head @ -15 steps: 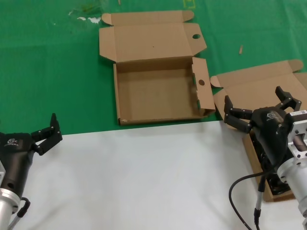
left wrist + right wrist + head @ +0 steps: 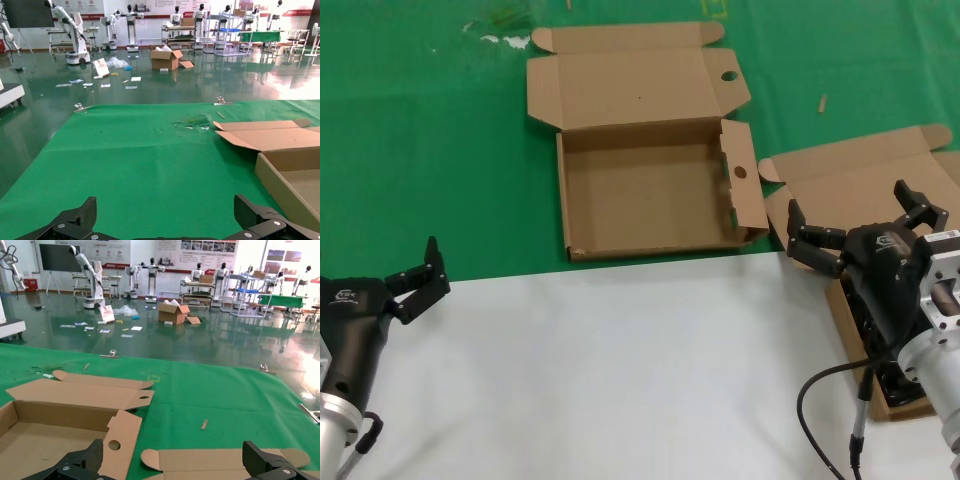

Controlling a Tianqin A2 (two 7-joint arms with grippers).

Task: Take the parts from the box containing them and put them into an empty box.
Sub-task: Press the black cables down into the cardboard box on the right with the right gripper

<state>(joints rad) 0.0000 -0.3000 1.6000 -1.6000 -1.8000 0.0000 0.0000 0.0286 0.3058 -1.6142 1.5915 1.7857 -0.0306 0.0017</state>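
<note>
The empty box (image 2: 650, 195), wide and shallow with round holes in its flaps, lies open at the middle back; it also shows in the right wrist view (image 2: 60, 435) and the left wrist view (image 2: 290, 180). The box containing the parts (image 2: 865, 185) stands at the right, its plain lid (image 2: 215, 460) open. My right gripper (image 2: 860, 225) is open and empty above that box and hides most of its inside. A bit of black cord (image 2: 895, 385) shows below the arm. My left gripper (image 2: 420, 275) is open and empty at the near left, over the green mat's edge.
A green mat (image 2: 430, 150) covers the far part of the table and a white sheet (image 2: 620, 370) the near part. A black cable (image 2: 825, 420) hangs from my right arm. Small scraps (image 2: 505, 40) lie at the far left of the mat.
</note>
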